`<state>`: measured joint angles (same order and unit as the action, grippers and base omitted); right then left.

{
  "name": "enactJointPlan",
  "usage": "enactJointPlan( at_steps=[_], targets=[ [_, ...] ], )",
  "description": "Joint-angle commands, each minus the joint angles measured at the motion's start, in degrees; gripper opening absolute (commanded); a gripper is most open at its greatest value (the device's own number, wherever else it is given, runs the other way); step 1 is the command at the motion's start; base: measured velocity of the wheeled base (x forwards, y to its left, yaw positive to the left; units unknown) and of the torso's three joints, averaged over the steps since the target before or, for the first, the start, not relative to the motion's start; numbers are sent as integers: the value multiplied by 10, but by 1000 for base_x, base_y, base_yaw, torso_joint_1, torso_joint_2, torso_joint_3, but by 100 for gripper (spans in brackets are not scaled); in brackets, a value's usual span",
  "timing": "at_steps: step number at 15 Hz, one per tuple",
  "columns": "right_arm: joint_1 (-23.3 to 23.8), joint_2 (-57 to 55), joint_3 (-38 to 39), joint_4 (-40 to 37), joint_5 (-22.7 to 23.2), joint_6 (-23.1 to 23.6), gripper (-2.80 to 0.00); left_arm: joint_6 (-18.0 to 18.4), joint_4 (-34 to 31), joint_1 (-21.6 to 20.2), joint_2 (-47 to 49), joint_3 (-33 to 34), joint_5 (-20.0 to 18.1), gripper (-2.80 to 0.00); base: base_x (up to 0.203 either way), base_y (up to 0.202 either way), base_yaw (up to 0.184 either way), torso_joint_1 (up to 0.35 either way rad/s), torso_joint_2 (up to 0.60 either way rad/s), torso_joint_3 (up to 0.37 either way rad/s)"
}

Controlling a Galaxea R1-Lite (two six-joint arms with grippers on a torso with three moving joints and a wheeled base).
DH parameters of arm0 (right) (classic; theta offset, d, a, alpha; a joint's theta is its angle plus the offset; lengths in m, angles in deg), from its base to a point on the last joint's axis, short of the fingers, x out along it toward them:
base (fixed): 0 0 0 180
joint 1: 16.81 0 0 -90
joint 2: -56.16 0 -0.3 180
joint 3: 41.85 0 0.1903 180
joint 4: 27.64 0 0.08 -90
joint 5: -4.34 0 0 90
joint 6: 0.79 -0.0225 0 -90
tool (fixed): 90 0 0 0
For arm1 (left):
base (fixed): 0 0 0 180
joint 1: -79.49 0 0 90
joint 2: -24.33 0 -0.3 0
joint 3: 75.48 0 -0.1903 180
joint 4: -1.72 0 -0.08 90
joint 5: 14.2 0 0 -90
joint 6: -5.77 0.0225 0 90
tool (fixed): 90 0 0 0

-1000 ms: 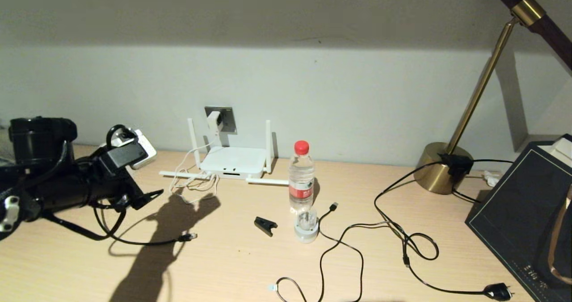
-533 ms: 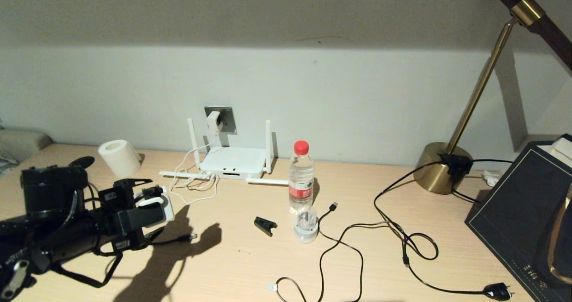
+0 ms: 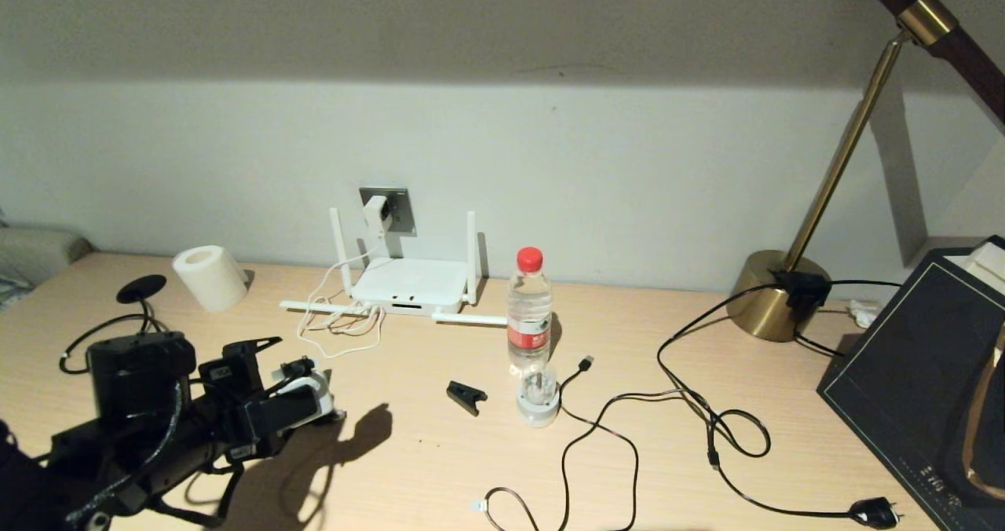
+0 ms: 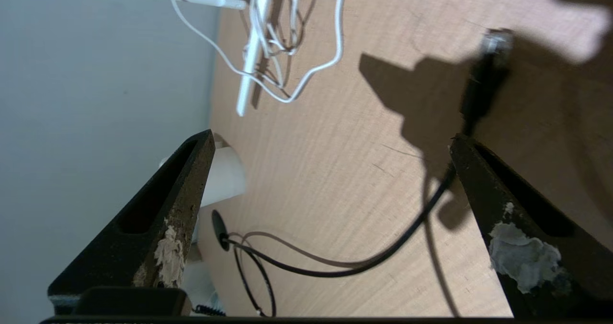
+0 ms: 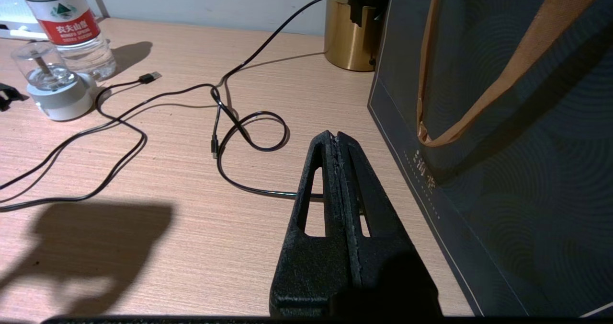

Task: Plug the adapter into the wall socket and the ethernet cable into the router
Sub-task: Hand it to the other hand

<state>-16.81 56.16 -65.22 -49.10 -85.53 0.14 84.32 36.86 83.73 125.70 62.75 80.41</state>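
Head view: a pale wood-grain desk (image 3: 440,452) runs up to a plain light wall, dim above and lit lower down. On that wall the wall socket (image 3: 396,207) already carries the adapter (image 3: 375,215), whose thin white cord drops into a loose tangle beside the router (image 3: 408,283). The router lies flat against the wall, two antennas upright and two lying on the desk. The left tool (image 3: 302,382) hangs low over the desk's near left part, well short of the router. Behind it stands a white paper roll (image 3: 206,276). Toward the middle are a water bottle (image 3: 529,311) with a red cap, holding clear water, and just in front of it a small clear-topped cup on a white base (image 3: 539,397). A brass lamp base (image 3: 777,295) and a dark paper bag (image 3: 919,374) sit at the right.

Left wrist view: the left tool's fingers (image 4: 163,209) stand wide apart with nothing between them. The ethernet cable (image 4: 481,84) lies on the desk, its clear tip beyond one finger, unplugged.

Right wrist view: the right tool (image 5: 341,139) is pressed closed on nothing, above the desk beside the bag, whose contents are hidden.
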Motion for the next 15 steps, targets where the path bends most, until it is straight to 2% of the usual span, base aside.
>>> enactJointPlan(
  at_steps=[1, 3, 8, 15],
  targets=[
    [0, 0, 5, 0, 0, 0, -280, 4, 63, 1, 49, 5, 11, 0, 0, 0, 0, 0, 0, 0],
    [0, 0, 5, 0, 0, 0, -280, 3, 137, 1, 78, 29, 16, 0, 0, 0, 0, 0, 0, 0],
    [0, 0, 5, 0, 0, 0, -280, -14, 140, 2, 108, 28, 14, 0, 0, 0, 0, 0, 0, 0],
    [0, 0, 5, 0, 0, 0, -280, -17, 142, 6, 120, 29, 9, 0, 0, 0, 0, 0, 0, 0]
  ],
)
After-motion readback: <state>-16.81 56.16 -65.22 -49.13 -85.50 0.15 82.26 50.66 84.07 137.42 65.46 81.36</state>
